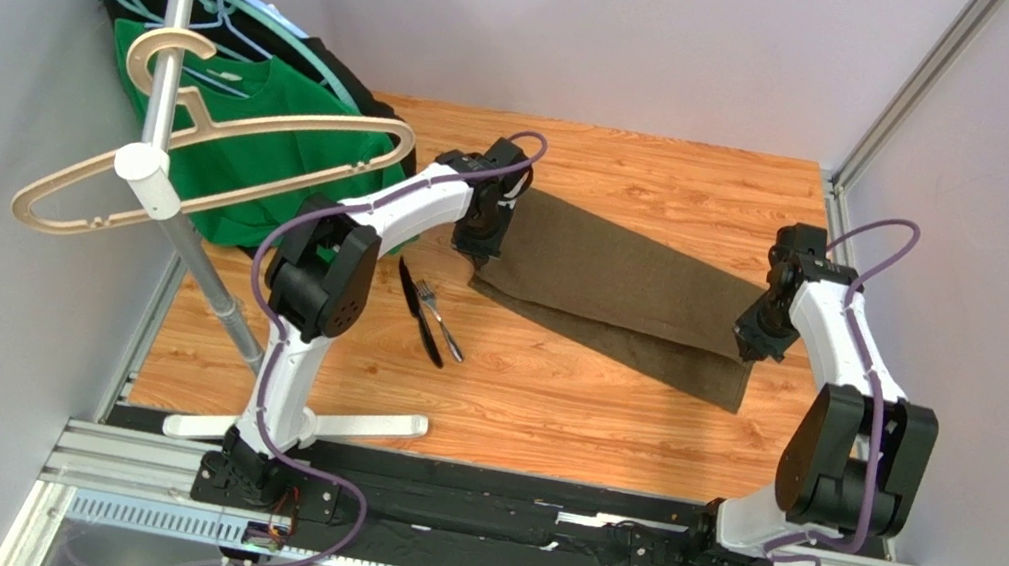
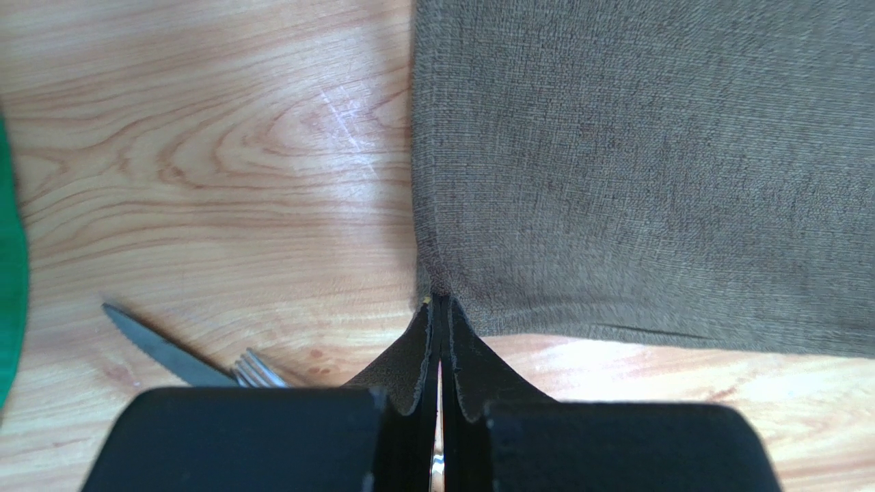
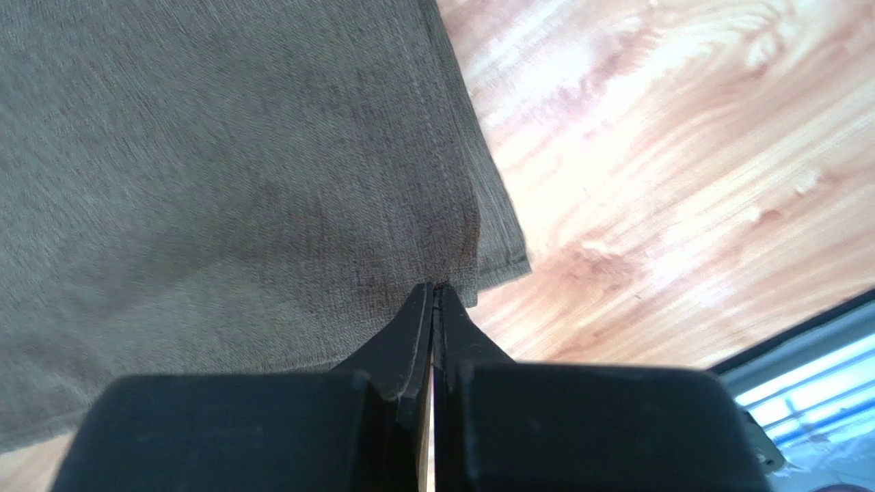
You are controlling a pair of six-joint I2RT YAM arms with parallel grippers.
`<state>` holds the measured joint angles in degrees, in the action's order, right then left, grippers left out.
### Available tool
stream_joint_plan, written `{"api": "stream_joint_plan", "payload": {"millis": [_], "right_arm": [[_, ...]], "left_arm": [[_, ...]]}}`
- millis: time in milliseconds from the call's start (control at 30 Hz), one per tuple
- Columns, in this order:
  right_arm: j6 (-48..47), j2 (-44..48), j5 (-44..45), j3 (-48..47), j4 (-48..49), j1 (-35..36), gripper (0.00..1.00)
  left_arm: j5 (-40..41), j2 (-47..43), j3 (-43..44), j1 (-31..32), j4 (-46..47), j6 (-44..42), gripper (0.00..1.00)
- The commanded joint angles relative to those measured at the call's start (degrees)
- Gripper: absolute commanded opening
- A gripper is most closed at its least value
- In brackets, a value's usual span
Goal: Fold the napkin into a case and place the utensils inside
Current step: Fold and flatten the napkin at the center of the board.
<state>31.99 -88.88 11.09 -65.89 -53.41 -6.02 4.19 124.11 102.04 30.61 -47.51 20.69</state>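
Wooden table (image 1: 536,410), plain grey walls. From above: napkin (image 1: 616,289) lies mid-table, partly doubled lengthwise, with the utensils (image 1: 430,314) just beside its left end, not touching. Left wrist: left gripper (image 2: 440,308) is pinched tight on the napkin's left edge, cloth puckering at the tips. Right wrist: right gripper (image 3: 435,292) is clamped on the right corner. Assessment: light, limp cloth, liable to sag; best held by hemmed corners, kept taut.

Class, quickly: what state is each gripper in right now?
Left gripper: shut on the napkin.
Right gripper: shut on the napkin too.
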Motion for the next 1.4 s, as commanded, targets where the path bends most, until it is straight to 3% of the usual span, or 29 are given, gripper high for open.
{"api": "stream_joint_plan", "payload": {"millis": [0, 467, 667, 1000, 1367], "right_arm": [[-1.3, 4.1, 3.1, 2.6, -2.8, 0.0, 0.0], [1.8, 1.2, 2.5, 10.2, 0.8, 0.0, 0.0], [0.2, -1.1, 1.1, 8.1, 3.0, 0.0, 0.0], [-0.8, 6.4, 2.5, -0.5, -4.8, 0.1, 0.0], [-1.3, 15.1, 1.0, 3.1, -10.5, 0.1, 0.0]], "left_arm": [[0.9, -5.7, -0.4, -0.6, -0.2, -0.6, 0.0], [-2.0, -2.6, -3.0, -0.6, -0.1, -0.5, 0.0], [-2.4, -3.6, -2.5, -0.6, 0.9, -0.5, 0.0], [-2.2, -8.1, -0.9, -0.6, 2.5, -0.2, 0.0], [-1.5, -11.2, -2.8, -0.6, 1.4, -0.6, 0.0]]}}
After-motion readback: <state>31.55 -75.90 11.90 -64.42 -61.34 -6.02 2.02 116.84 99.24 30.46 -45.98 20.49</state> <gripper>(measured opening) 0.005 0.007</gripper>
